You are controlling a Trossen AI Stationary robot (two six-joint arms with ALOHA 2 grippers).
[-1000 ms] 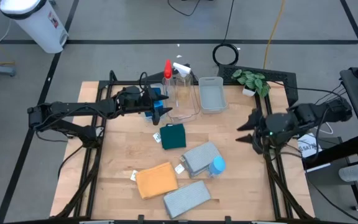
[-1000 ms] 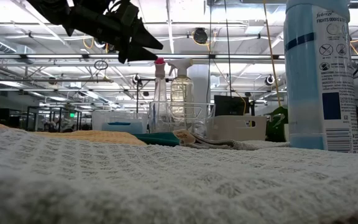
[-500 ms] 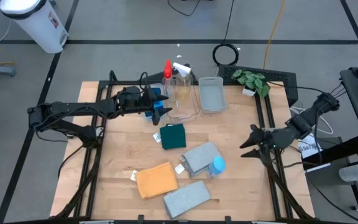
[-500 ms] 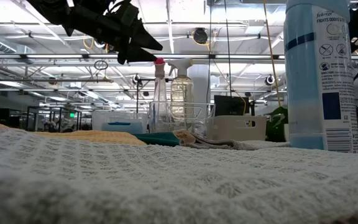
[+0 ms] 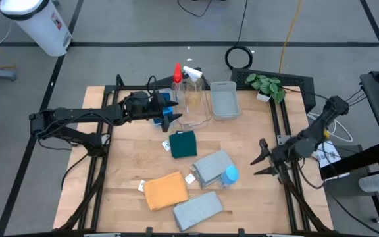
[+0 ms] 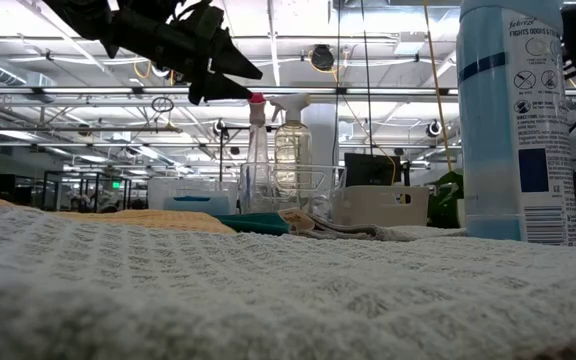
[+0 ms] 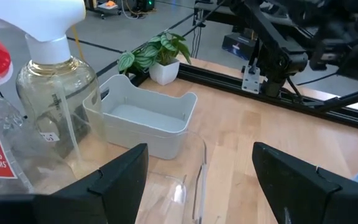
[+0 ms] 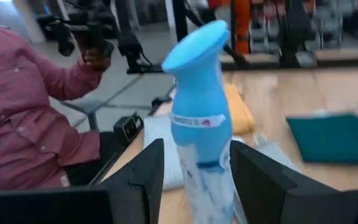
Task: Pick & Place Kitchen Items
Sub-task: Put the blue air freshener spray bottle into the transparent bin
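Two risks | right gripper (image 5: 260, 157) stood open, empty, beside blue-topped spray bottle (image 5: 229, 175) | early closing could topple it onto grey cloth (image 5: 210, 165) | left gripper (image 5: 170, 113) open, empty.

**Surfaces on the desk**

I'm seeing a pale matt wood desk (image 5: 242, 141), a coarse waffle-weave grey cloth (image 6: 268, 290), a glossy blue plastic spray bottle (image 8: 201, 118), clear shiny plastic bottles (image 7: 48, 106), a smooth translucent bin (image 7: 145, 121), and matt black gripper fingers (image 8: 257, 180).

Three bottles (image 5: 229, 175), four cloths (image 5: 183, 143), three bins (image 5: 224, 99)
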